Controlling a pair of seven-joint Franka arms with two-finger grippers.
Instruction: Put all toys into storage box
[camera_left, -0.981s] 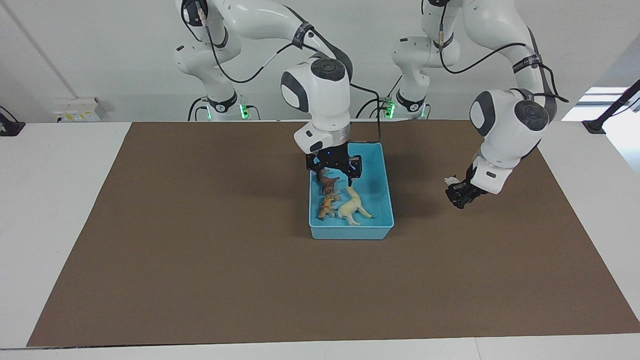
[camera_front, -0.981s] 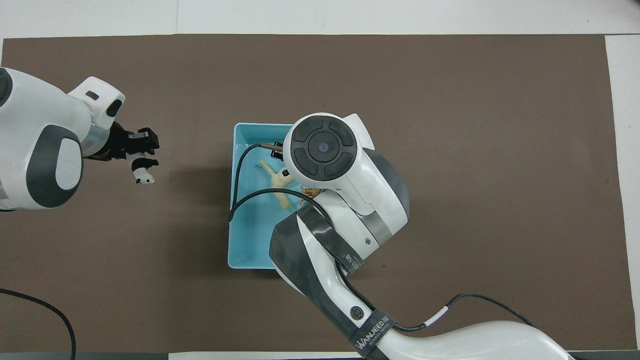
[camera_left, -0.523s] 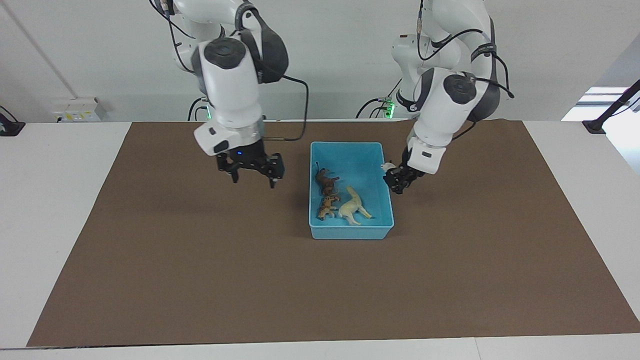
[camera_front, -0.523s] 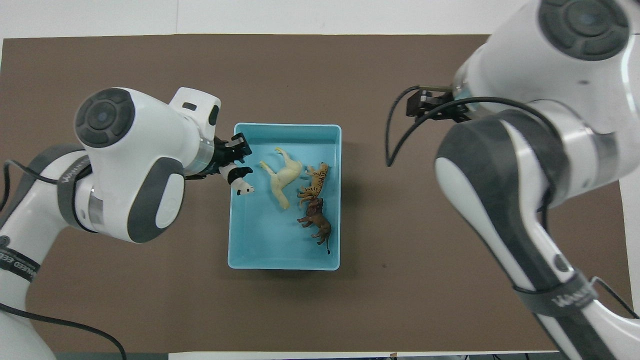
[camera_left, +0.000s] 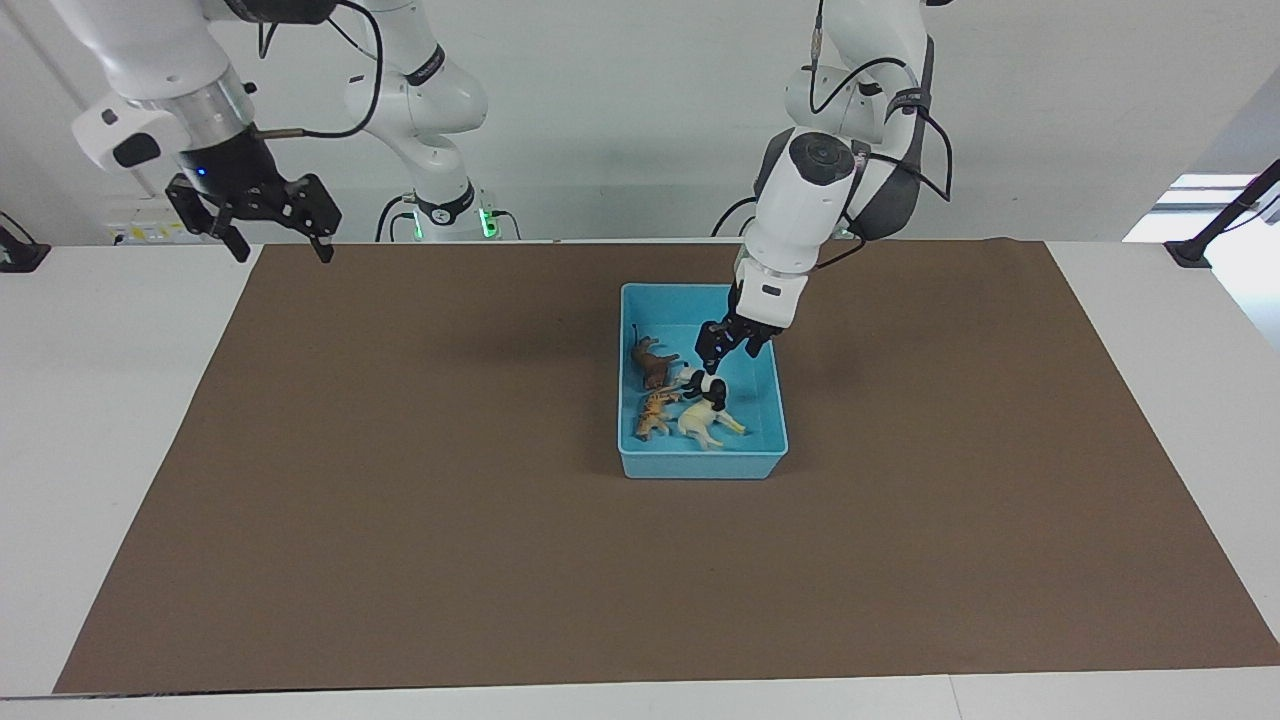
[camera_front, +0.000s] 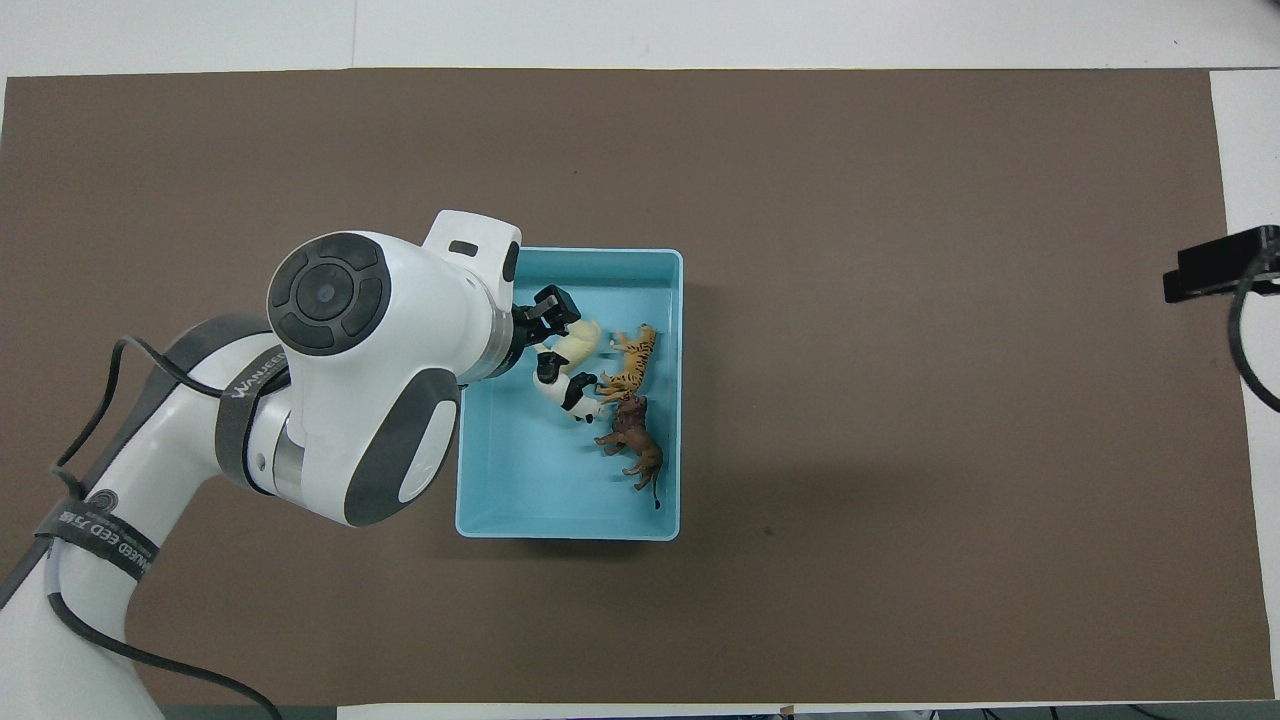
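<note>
The light-blue storage box (camera_left: 703, 464) stands mid-table. In it lie the brown lion (camera_left: 652, 364), the orange spotted cat (camera_left: 654, 411) and the cream camel (camera_left: 708, 425). The black-and-white panda (camera_left: 704, 391) lies on the camel. My left gripper (camera_left: 733, 351) is open and empty, just above the panda inside the box. My right gripper (camera_left: 277, 228) is open and empty, raised high over the table's edge at the right arm's end. In the overhead view the box (camera_front: 568, 525) holds the panda (camera_front: 568, 386), camel (camera_front: 582, 340), cat (camera_front: 633, 361) and lion (camera_front: 636, 450), with the left gripper (camera_front: 547, 322) over the camel.
A brown mat (camera_left: 400, 500) covers the table around the box. Part of the right gripper (camera_front: 1215, 272) shows at the overhead view's edge.
My left gripper carried the panda over the box wall and let it go onto the camel. My right gripper rose and swung away from the box toward its own end.
</note>
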